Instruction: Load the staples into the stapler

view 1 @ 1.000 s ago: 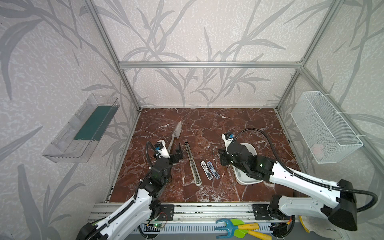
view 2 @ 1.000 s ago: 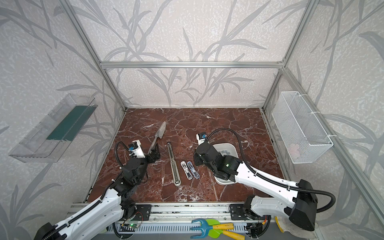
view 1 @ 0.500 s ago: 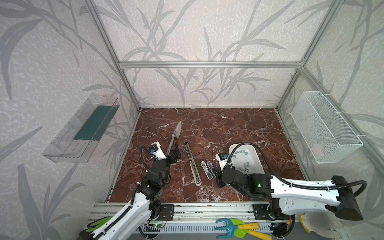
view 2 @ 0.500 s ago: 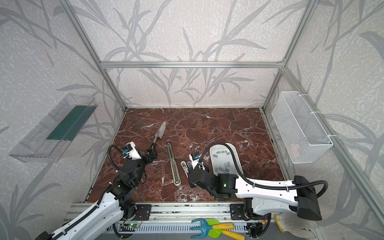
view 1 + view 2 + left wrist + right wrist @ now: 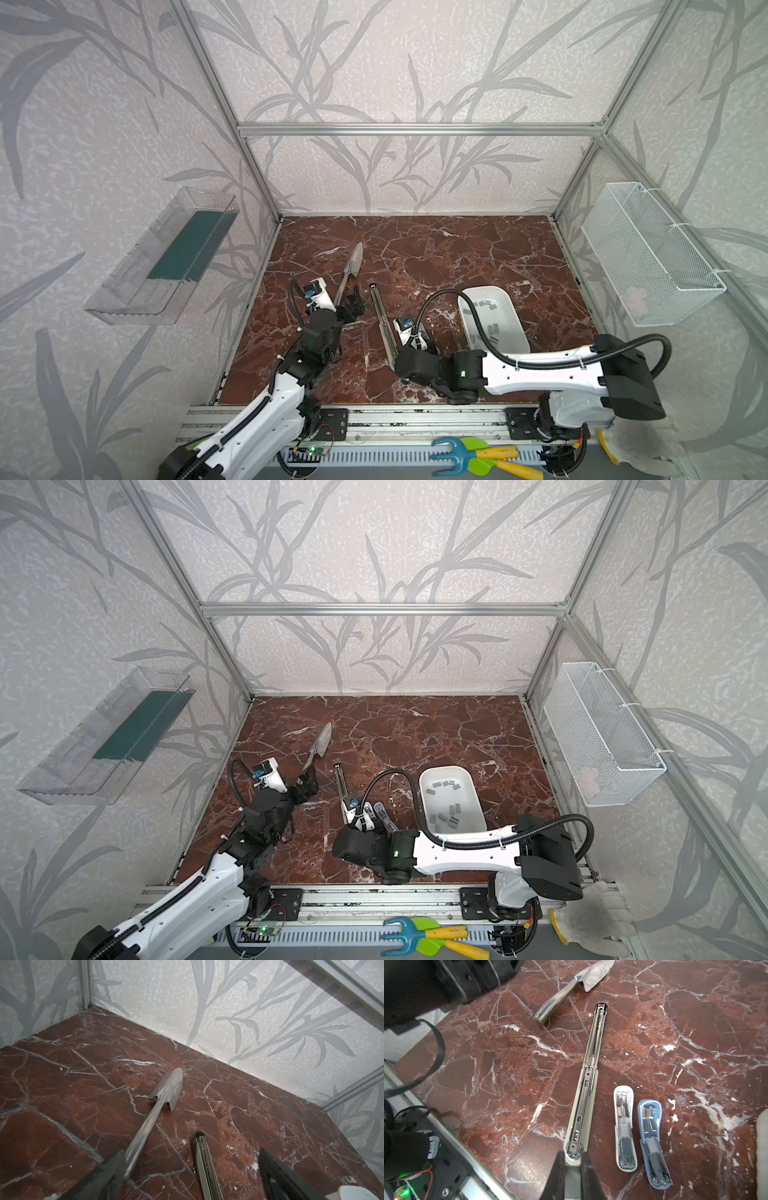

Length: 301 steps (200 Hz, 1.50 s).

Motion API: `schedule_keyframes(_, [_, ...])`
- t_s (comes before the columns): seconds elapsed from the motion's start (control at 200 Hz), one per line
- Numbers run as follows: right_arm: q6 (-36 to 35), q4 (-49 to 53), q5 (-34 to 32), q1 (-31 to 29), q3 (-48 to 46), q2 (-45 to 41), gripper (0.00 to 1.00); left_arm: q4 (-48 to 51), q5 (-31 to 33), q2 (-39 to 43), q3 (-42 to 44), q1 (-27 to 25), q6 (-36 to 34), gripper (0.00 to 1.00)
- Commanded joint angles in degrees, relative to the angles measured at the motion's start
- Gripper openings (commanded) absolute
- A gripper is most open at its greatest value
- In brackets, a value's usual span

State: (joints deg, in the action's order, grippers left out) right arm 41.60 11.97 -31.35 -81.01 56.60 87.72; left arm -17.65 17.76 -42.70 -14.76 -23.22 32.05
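Entry, right side: a second ago the right hand [image 5: 572,1154] was at the white rounded plastic tray [image 5: 486,289]. Now it is hanging low over the near end of the long chrome stapler on a cream base [image 5: 588,1076], close to the near table edge. Its fingers are pressing almost together, and a thin grey sliver is showing between them. We are unable to say whether that is a strip of staples.

The left hand [image 5: 192,1152] is staying about where it was. It is spread wide and holding nothing, between the silver metal trowel [image 5: 166,1093] and the stapler's far tip.

We are reading this as the fetch being over and the insertion beginning. Whether anything is being carried is the open question.

The staples [image 5: 494,330], small flat grey strips, are lying loose in the tray, well apart from the stapler and pointing in assorted directions.

The stapler is lying flat on the red-brown marble table [image 5: 457,257], folded fully open with its channel facing up. Its long axis is running from the near edge toward the back wall. The black-tipped far end is leaning slightly left in both top views, toward the trowel handle. The right hand is sitting at the near end of that axis.

A small white stapler [image 5: 625,1128] and a small blue stapler [image 5: 654,1145] are lying just beside it, roughly parallel and also open.
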Motion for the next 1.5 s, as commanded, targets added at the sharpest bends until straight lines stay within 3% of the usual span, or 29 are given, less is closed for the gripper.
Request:
schedule_keyframes(0.0, [0.13, -0.31, -2.96, -0.31, 2.89, 2.68, 0.08, 3.9, -5.8, -1.64, -2.24, 4.43, 5.1, 0.99])
schedule_keyframes(0.14, [0.15, 0.94, -3.2, -0.28, 5.02, 5.66, 0.08, 6.18, -14.57, -4.92, -4.44, 9.99, 7.39, 0.99])
schedule_keyframes(0.28, [0.38, 1.3, -1.76, 0.63, 6.25, 8.4, 0.09, 6.36, -16.91, -5.9, -5.1, 10.74, 7.37, 0.99])
schedule_keyframes(0.62, [1.24, 1.82, 0.42, 3.79, 7.8, 14.08, 0.09, 4.57, -15.65, -2.75, -3.18, 10.73, 8.02, 0.99])
schedule_keyframes(1.1, [3.82, 7.35, 0.94, 3.7, 13.65, 19.44, 0.06, 5.07, -16.11, -2.66, -3.56, 10.73, 8.38, 0.99])
schedule_keyframes(1.499, [4.46, 8.94, -1.08, 3.7, 13.59, 19.33, 0.06, 4.81, -15.74, -1.94, -3.16, 10.69, 8.9, 0.99])
